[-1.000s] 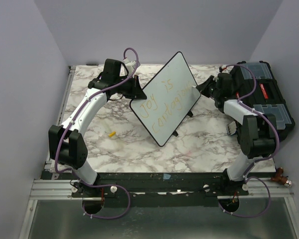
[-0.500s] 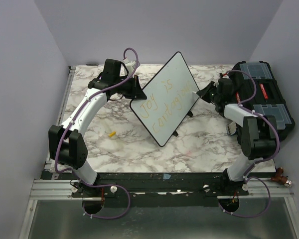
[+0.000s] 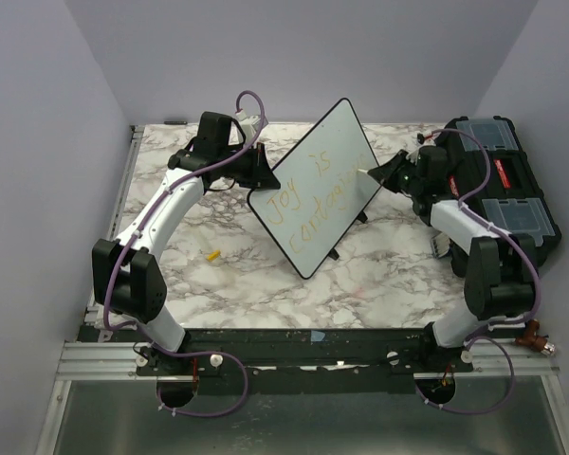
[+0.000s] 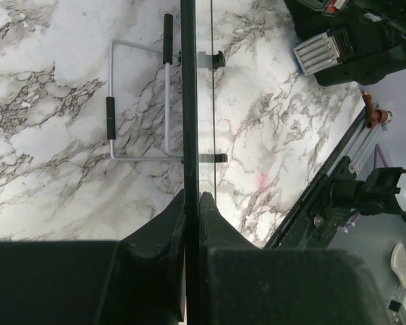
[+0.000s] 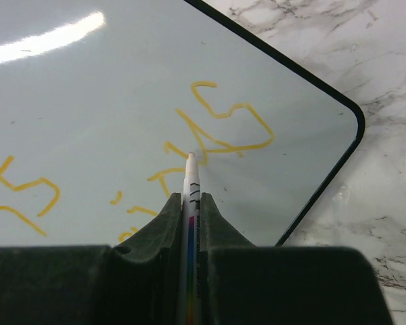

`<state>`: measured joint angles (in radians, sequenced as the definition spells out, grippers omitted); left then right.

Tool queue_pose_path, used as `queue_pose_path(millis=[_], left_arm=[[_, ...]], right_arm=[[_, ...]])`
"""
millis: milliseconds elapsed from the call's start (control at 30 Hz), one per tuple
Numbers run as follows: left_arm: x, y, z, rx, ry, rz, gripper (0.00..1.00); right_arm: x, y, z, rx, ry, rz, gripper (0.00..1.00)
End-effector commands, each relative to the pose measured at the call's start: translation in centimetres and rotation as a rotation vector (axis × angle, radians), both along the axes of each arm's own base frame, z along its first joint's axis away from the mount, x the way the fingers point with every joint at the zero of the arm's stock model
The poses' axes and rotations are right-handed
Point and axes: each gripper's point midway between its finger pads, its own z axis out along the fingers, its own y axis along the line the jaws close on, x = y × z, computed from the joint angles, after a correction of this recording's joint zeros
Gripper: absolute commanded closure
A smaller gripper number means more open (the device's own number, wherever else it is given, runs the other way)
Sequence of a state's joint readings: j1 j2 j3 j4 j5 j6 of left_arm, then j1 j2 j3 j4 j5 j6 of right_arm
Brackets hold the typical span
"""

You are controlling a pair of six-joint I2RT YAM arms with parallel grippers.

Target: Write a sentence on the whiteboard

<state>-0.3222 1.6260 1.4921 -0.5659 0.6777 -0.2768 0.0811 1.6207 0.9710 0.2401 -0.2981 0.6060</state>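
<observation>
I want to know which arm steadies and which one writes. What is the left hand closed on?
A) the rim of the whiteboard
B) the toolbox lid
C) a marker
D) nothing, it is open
A: in the left wrist view the left hand pinches the thin black rim of the whiteboard, while the right hand holds the marker with its tip at the board.

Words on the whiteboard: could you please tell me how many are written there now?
3 on the whiteboard: "Joy" starts the upper line, "is" follows it, and "contagious" fills the lower line; its last letters may be unfinished.
</observation>
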Motion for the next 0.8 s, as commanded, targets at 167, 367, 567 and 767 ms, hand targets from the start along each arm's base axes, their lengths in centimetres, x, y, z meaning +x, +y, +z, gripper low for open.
queue_pose_path(millis=[167, 367, 567, 767], left_arm=[[-1.4, -0.1, -1.0, 0.060, -0.020, -0.056, 1.00], [-2.1, 0.0, -1.0, 0.051, -0.001, -0.045, 1.00], [-3.0, 0.4, -2.0, 0.058, 0.031, -0.039, 1.00], [-4.3, 0.9, -3.3, 0.067, 0.062, -0.028, 1.00]], right_arm=[[-2.3, -1.0, 9.1, -0.009, -0.160, -0.060, 0.99], [-4.1, -1.0, 10.5, 0.009, -0.183, -0.059, 0.99], [-5.5, -0.8, 10.2, 0.026, -0.179, -0.046, 0.99], [-6.9, -0.7, 9.4, 0.034, -0.168, -0.034, 0.99]])
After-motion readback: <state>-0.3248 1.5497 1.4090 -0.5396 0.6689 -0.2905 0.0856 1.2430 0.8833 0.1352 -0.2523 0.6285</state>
